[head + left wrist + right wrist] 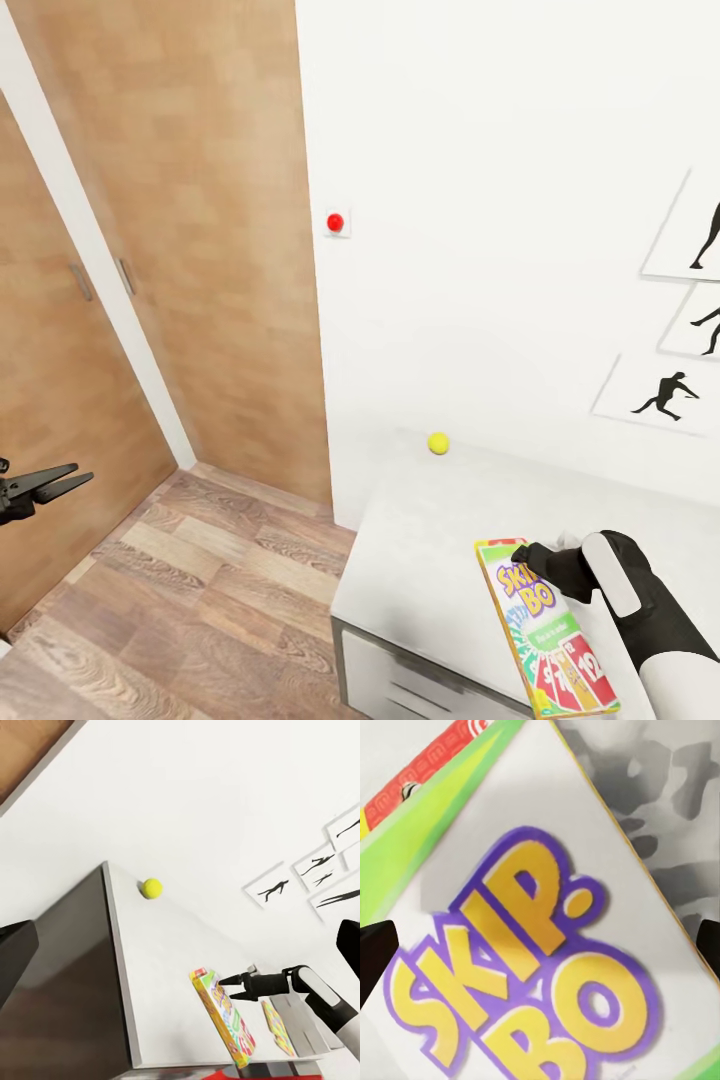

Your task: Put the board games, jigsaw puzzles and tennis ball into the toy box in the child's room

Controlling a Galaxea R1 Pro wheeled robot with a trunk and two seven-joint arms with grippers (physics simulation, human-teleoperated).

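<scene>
While the right gripper (522,553) hangs just over the top end of the SKIP-BO game box (545,630), its dark fingers stand apart and they hold nothing. In the right wrist view the two fingertips (375,952) sit at the opposite edges of the picture, with the big yellow and purple letters of the box between them, so the gripper is wide. Whether the tips touch the lid is hard to say.

This box lies flat on the grey tabletop (420,540), near its front edge, and its lower corner is cut off by the picture border in the head view. A tennis ball (438,443) rests far back on the same tabletop, close to the white wall, well apart from the box. From the left wrist view, a puzzle (276,1026) with colourful pieces lies beyond the box, partly hidden by the right arm, and a light grey toy box (307,1035) stands next to it, only its edge visible.

At the left of the head view, the left gripper (62,480) hovers over the wood floor (200,600) before a brown door (60,400); its fingers are wide apart and empty. A red knob (336,222) and white posters with black figures (665,395) are on the wall.
</scene>
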